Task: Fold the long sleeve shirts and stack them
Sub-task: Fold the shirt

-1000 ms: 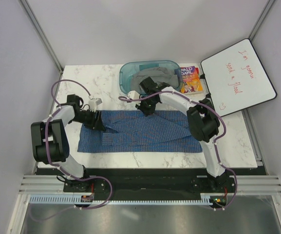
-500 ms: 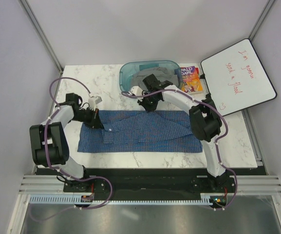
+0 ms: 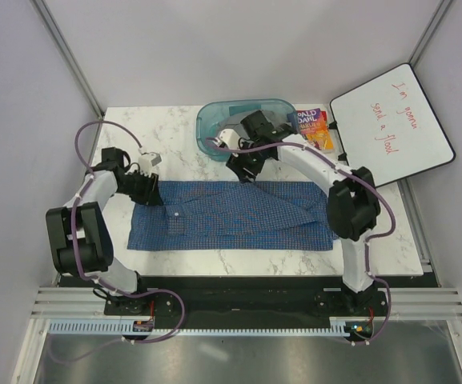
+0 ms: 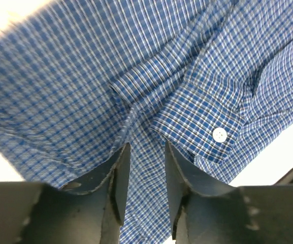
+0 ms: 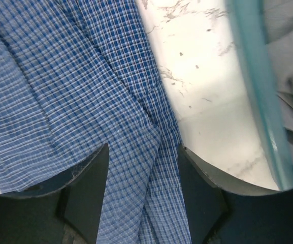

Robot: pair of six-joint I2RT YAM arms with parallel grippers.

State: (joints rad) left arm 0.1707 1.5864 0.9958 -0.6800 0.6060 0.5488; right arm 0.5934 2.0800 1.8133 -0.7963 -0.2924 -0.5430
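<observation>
Both arms have drawn back toward the far side since a second ago, and the shirt now lies flatter. It spreads across the middle of the table, with bare marble along its near edge, at both ends and in the far left corner. The left tool sits over the shirt's far left corner, fingers a little apart astride a crease. The right tool is at the shirt's far edge, fingers spread wide, gripping nothing. Just beyond, a blue bin holds grey cloth. A book lies beside the bin, and a whiteboard is at the far right corner.
</observation>
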